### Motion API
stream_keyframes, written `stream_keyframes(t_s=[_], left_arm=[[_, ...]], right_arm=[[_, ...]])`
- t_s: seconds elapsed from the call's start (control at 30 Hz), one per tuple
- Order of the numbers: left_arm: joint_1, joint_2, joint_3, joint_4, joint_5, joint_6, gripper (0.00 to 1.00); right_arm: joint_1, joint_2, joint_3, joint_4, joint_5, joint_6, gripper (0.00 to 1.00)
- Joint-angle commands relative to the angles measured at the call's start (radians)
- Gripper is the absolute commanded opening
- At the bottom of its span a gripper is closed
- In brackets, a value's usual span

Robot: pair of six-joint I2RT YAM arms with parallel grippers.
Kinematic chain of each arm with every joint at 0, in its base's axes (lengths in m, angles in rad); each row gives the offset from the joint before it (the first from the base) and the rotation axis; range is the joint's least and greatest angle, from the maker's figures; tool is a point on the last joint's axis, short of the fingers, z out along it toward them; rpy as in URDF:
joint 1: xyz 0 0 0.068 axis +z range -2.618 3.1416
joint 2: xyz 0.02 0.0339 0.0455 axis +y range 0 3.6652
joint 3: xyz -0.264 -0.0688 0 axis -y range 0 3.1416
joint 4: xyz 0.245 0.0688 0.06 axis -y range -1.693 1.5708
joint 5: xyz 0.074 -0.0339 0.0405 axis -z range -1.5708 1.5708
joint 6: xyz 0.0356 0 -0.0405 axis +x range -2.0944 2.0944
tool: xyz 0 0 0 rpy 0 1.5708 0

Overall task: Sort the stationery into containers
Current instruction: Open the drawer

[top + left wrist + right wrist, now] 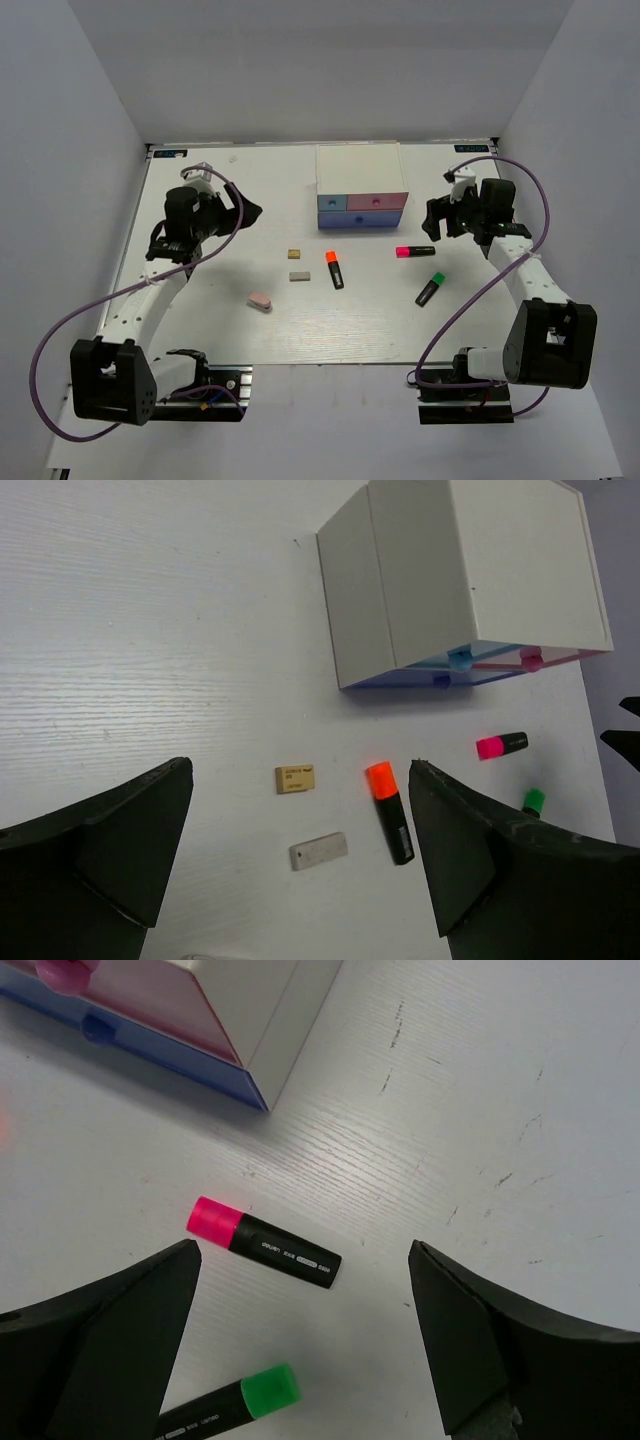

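The white drawer box (pixel 362 170) stands at the back middle with its blue (pixel 331 202), pink (pixel 377 201) and wide blue-purple (pixel 360 219) drawers shut. In front lie the orange highlighter (pixel 334 269), pink highlighter (pixel 414 251), green highlighter (pixel 431 289), tan eraser (pixel 294 255), grey eraser (pixel 300 276) and pink oval eraser (pixel 260 301). My left gripper (pixel 250 213) is open and empty, raised left of the box, above the tan eraser (pixel 295 778) and grey eraser (pixel 319 851). My right gripper (pixel 432 222) is open and empty, raised above the pink highlighter (pixel 265 1243).
White walls close in the table (pixel 200 330) at the back and on both sides. The orange highlighter (pixel 390 811) lies by the left gripper's right finger. The green highlighter (pixel 225 1405) lies near the right gripper's left finger. Purple cables loop beside both arms.
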Motion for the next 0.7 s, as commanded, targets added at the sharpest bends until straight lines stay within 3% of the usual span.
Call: stream_keyframes(t_s=[0.0,0.27,0.37,0.43,0.47,0.5,0.57,0.6,0.63,0.67], left_arm=[[-0.017,0.011,0.061,0.014,0.075,0.016,0.99],[-0.121,0.110,0.124,0.023,0.096,0.016,0.99],[-0.179,0.158,0.147,0.034,0.077,0.016,0.99],[-0.209,0.181,0.174,0.034,0.063,0.016,0.96],[-0.224,0.193,0.174,0.034,0.052,0.016,0.92],[-0.251,0.219,0.191,0.034,0.041,0.016,0.80],[-0.281,0.248,0.223,0.034,0.015,0.016,0.63],[-0.310,0.264,0.236,0.034,0.004,0.016,0.50],[-0.324,0.297,0.258,0.020,0.004,0.016,0.46],[-0.336,0.314,0.269,0.011,-0.011,0.016,0.45]], right_arm=[[0.001,-0.007,0.034,-0.011,-0.035,-0.038,0.90],[-0.003,-0.004,0.054,-0.103,-0.115,-0.197,0.90],[-0.005,-0.004,0.059,-0.095,-0.113,-0.181,0.90],[-0.007,-0.015,0.057,-0.075,-0.116,-0.150,0.82],[-0.007,-0.019,0.053,-0.052,-0.121,-0.143,0.73],[-0.010,-0.033,0.051,-0.038,-0.127,-0.120,0.45],[-0.011,-0.058,0.038,-0.014,-0.123,-0.097,0.27],[-0.011,-0.083,0.030,0.044,-0.115,-0.069,0.26],[-0.011,-0.099,-0.014,0.069,-0.101,-0.043,0.27],[-0.011,-0.116,-0.031,0.125,-0.089,-0.034,0.39]])
